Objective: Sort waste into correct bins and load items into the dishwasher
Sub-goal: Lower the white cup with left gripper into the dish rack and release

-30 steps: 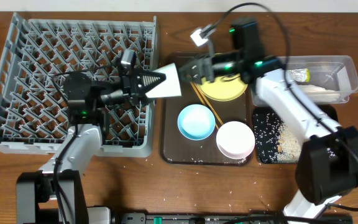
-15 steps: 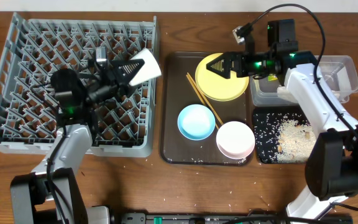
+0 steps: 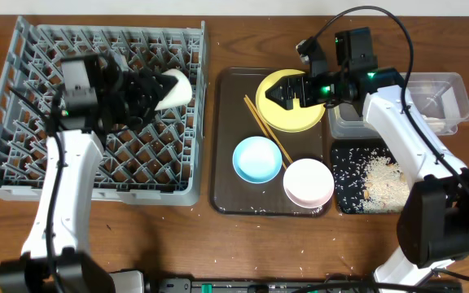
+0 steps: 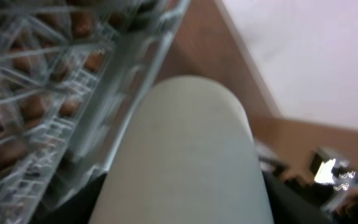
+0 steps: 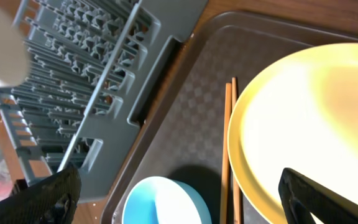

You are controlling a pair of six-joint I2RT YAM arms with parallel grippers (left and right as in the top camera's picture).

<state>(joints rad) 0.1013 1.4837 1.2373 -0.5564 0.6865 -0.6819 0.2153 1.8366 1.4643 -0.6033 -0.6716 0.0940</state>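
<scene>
Left claw (image 3: 159,89) is squeezing the white cup (image 3: 176,85) between its two fingers. It is holding the cup tipped on its side over the grey rack (image 3: 96,192), near the rack's far right corner. I cannot tell if the cup is touching the pegs. In the left wrist view the cup is filling the lower middle of the picture, with the rack's wall just beside it.

Right claw (image 3: 287,92) is hanging over the yellow plate (image 3: 301,119) with its fingers spread wide, gripping nothing. In the right wrist view the plate is lying under one finger. The plate is sitting at the far end of the brown tray (image 3: 228,189). Two chopsticks (image 3: 265,129) are lying just beside the plate's left edge. The blue bowl (image 3: 257,158) is sitting near them, and the white bowl (image 3: 308,181) is sitting beside it at the tray's near edge. To the right, rice (image 3: 381,183) is lying in the black tray (image 3: 344,194). The clear tub (image 3: 453,88) is sitting just behind that.
</scene>
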